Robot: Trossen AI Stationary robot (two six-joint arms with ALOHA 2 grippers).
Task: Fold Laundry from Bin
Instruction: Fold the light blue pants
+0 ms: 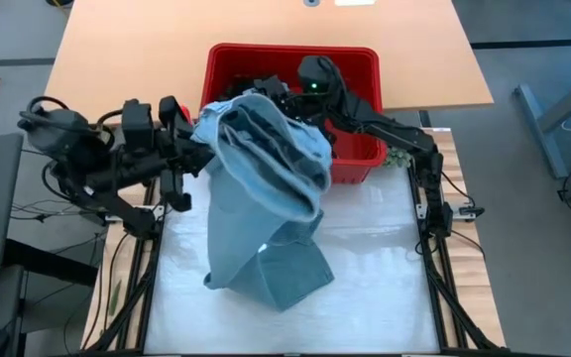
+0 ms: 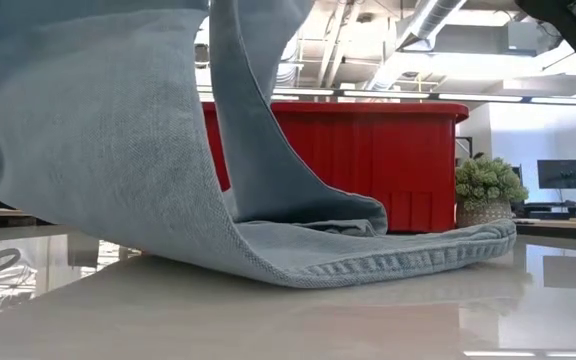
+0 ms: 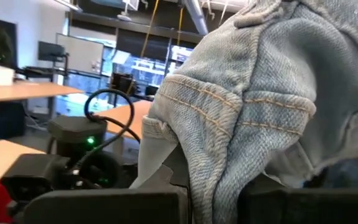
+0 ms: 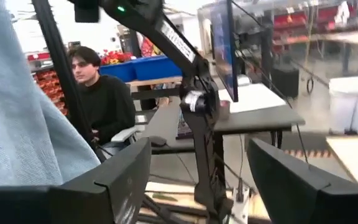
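Note:
A light denim-blue garment hangs from my left gripper beside the near left corner of the red bin. Its lower end lies folded on the white table top. My left gripper is shut on it. My right gripper is open over the bin, with the denim close beside one finger; I cannot tell whether they touch. Dark garments lie in the bin. My left gripper pinches a bunched, seamed part of the denim garment between its two fingers, several layers thick. The fingers come level from the table's left side. The garment bulges up over the fingers and hangs slack below them, with its lower end on the table.
A small green fuzzy lump sits to the right of the bin, also in the low view. A wooden table lies behind the bin. A person sits beyond the table. Bare white table top lies at the right.

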